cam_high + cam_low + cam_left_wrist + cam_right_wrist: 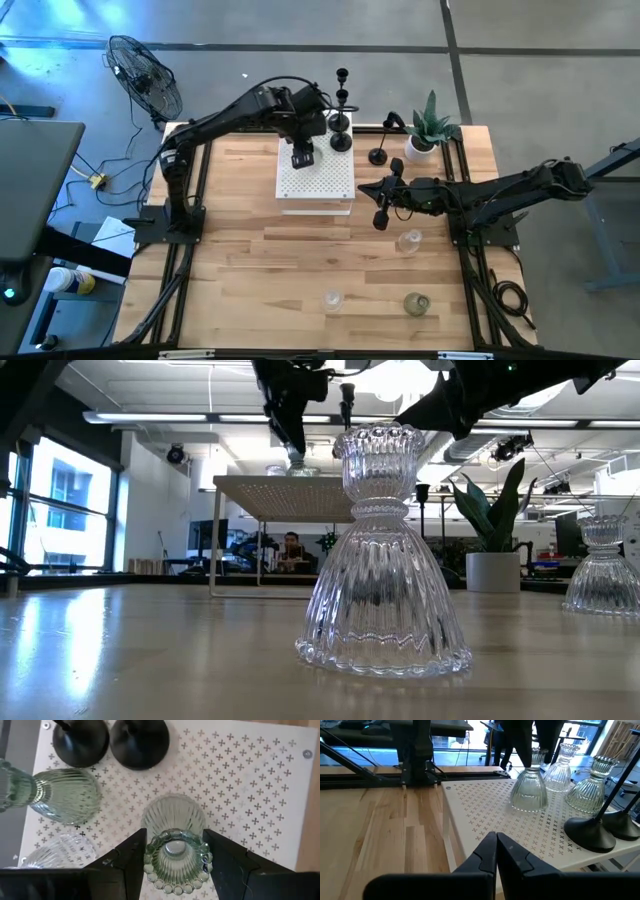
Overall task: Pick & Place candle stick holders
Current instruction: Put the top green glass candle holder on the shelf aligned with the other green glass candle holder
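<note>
The left hand (175, 865) is open around a greenish glass holder (176, 845) standing on the white box (316, 178) at the frame's upper middle. 2 more glass holders (65, 795) and 2 black holders (140, 742) stand there too. The right hand (381, 212) is closed and empty.

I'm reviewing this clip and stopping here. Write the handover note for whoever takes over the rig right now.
Left gripper: over the white perforated box, fingers either side of a greenish glass holder standing on it; contact not clear.
Right gripper: shut, empty, waiting beside the box.
Done: on the box stand three glass holders, counting this one, and two black holders.
Left: three glass holders on the table; also a black holder beside the potted plant.
</note>
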You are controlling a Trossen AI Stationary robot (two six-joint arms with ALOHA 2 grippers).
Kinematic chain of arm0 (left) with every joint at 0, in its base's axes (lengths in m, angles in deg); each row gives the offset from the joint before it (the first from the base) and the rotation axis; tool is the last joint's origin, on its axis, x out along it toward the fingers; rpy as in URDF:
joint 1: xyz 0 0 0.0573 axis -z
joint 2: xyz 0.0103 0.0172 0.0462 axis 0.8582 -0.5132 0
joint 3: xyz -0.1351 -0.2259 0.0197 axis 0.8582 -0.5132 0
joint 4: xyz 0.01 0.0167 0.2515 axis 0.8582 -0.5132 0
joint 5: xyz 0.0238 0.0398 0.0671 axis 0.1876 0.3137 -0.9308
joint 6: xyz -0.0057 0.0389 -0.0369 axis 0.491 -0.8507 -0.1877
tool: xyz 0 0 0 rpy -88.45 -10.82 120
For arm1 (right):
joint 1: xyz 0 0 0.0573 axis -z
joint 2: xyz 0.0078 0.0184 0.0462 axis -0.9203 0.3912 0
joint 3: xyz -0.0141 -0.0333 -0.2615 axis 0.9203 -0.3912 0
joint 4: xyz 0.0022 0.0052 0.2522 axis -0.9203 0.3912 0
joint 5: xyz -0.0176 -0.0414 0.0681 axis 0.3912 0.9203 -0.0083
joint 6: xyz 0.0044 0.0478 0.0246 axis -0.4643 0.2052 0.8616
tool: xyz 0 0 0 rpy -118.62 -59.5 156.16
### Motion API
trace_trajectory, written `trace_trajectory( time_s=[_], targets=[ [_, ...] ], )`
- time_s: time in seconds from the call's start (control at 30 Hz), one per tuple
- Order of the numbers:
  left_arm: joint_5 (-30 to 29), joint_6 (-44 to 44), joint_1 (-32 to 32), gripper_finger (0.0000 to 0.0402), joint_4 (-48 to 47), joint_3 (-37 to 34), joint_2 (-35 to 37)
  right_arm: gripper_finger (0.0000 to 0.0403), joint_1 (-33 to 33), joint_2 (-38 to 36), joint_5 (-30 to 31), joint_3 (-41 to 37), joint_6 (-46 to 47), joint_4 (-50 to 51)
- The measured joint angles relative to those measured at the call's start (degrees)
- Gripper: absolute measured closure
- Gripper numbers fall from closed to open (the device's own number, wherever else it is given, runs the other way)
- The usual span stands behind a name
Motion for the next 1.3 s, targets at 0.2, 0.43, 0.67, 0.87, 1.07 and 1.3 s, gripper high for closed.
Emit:
trace_trajectory(
  time_s=[0.2,0.43,0.67,0.87,1.07,1.3],
  targets=[
    [0.0,-0.4,0.1,0.0225,0.5,0.1,-0.3,0.0401,0.0,0.0,0.0,0.0,0.0,0.0],
    [-0.2,-0.4,0.1,0.0173,1.3,0.1,-0.4,0.0401,0.0,0.0,0.0,0.0,0.0,0.1],
    [-0.3,-3.6,0.2,0.0145,2.1,0.1,1.6,0.0401,0.0,0.0,0.0,0.0,0.0,0.2],
    [3.5,-5.2,0.2,0.0202,0.7,0.0,9.0,0.0401,0.0,0.0,-1.7,0.0,0.0,0.5],
    [15.5,-6.9,1.4,0.0318,12.5,-14.4,24.2,0.0402,-0.2,2.4,-3.6,0.0,4.6,0.7],
    [17.9,-1.1,3.2,0.0393,51.0,-56.4,47.9,0.0396,-1.6,16.2,-2.0,0.1,8.1,-20.4]
  ],
)
